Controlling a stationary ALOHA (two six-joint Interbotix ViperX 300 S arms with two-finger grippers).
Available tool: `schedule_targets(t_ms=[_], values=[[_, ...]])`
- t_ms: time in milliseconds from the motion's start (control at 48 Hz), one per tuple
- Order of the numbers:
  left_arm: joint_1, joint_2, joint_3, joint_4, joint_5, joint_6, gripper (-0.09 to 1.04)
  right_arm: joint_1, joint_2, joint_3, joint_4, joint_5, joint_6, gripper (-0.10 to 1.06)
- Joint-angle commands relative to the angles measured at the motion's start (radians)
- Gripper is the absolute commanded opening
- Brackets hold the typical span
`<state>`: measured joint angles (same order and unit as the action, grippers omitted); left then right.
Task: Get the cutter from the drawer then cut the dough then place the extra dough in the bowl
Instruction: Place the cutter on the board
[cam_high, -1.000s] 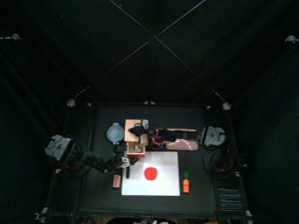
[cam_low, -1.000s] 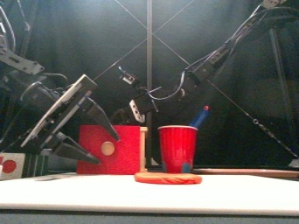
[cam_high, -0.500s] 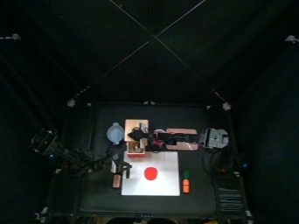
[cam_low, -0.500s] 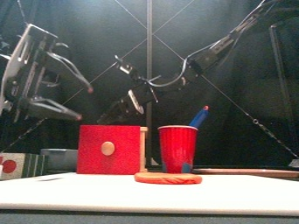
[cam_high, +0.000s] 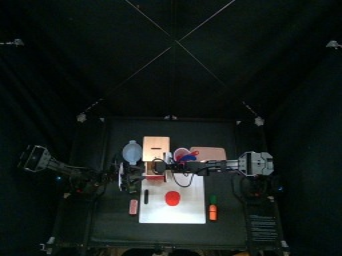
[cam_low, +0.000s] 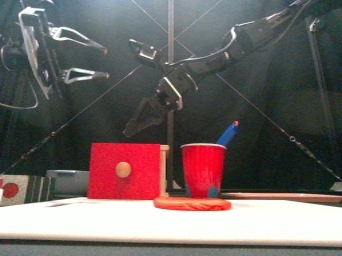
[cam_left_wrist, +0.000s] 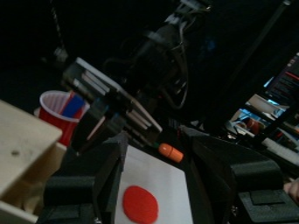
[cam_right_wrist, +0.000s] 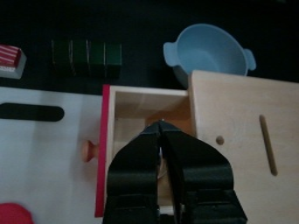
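Nearest, well in front of and below the right jaws, the red dough (cam_low: 191, 204) lies flat on the white cutting board (cam_low: 80, 222), whole and uncut, where a cutter can be pressed straight down on it. Just behind it, below the right jaws and a little to their side, stands the red cup (cam_low: 203, 170) with its blue knife (cam_low: 229, 132). Beside that is the red drawer front (cam_low: 123, 170) of the wooden box (cam_right_wrist: 239, 122). The drawer (cam_right_wrist: 135, 109) is pulled out toward the board, so its inside lies open from above. The right jaws hang over it, tips aimed down into it and pressed together with nothing visible between them. The cutter shows only in part in the drawer: the jaws hide much of the drawer's floor. Fetching it looks like the step in hand. Past the box, ahead of the right tips, the blue-grey bowl (cam_right_wrist: 211, 48) sits empty on the surface, ready for scraps, with the sushi roll (cam_right_wrist: 87, 52) near it. The left jaws are spread wide, raised high and well off to the side, likely to keep clear of the drawer
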<state>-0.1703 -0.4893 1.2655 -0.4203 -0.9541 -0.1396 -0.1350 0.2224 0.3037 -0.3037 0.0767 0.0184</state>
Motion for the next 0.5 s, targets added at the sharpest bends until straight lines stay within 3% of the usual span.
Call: schedule_targets(t_ms=[21, 229, 500], values=[[0.020, -0.055, 0.002, 0.040, -0.009, 0.037, 0.86, 0.000, -0.048, -0.012, 0.041, 0.012, 0.000, 0.42], [0.021, -0.115, 0.031, 0.040, -0.008, 0.055, 0.86, -0.005, -0.037, -0.015, 0.084, 0.026, 0.000, 0.69], [0.031, -0.118, 0.034, 0.043, -0.008, 0.063, 0.86, -0.009, -0.011, -0.009, 0.087, 0.051, 0.000, 0.69]])
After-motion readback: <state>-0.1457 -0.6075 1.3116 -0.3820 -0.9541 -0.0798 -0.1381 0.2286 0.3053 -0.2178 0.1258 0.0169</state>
